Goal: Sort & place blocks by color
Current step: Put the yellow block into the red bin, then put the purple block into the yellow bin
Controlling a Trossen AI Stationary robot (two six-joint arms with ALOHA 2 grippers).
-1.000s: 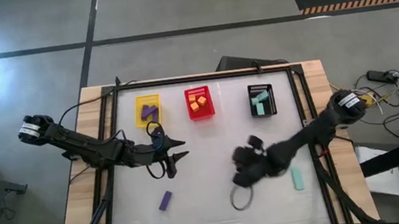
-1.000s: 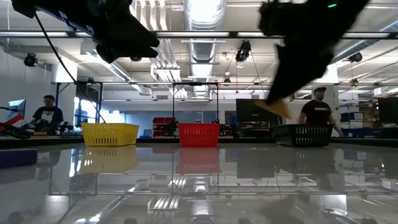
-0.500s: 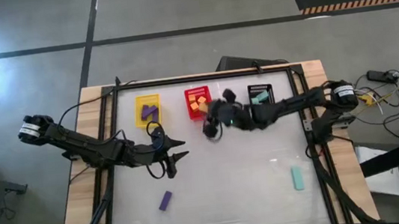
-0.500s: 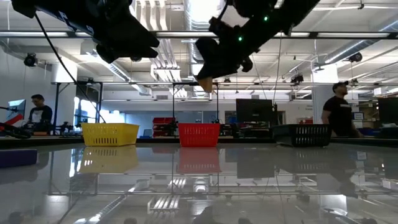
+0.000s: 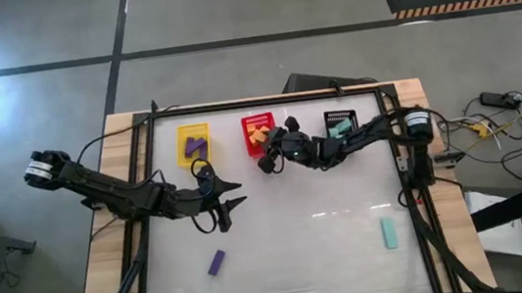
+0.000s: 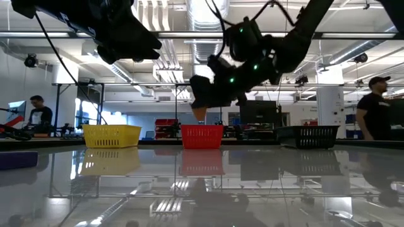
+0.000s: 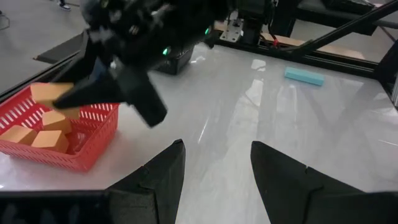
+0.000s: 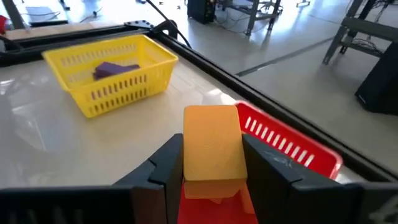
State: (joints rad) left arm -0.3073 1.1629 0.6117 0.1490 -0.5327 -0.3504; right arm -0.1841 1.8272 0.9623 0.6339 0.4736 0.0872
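Inventory as I read it from my station, left to right.

Baskets: three, in a row along the far side of the desk (image 5: 352,254).
- Yellow basket (image 5: 194,143): three purple blocks (image 5: 196,146) that I can count from above.
- Red basket (image 5: 257,125): I count at least three orange blocks (image 7: 38,132) in the left wrist view.
- Black basket (image 5: 343,131): teal blocks (image 5: 339,135), about two; I cannot count them surely.

Loose blocks on the desk: two.
- One purple bar (image 5: 216,262), near side, left of centre.
- One teal bar (image 5: 388,234), near side, right.

Grippers: two.
- Left gripper (image 5: 230,207): hovers over the desk, on the near side of the yellow basket, fingers (image 7: 283,171) part open, nothing between them.
- Right gripper (image 5: 265,162): at the near edge of the red basket, above its rim, fingers (image 8: 165,165) clamped on one orange block (image 8: 212,144), held in the air.
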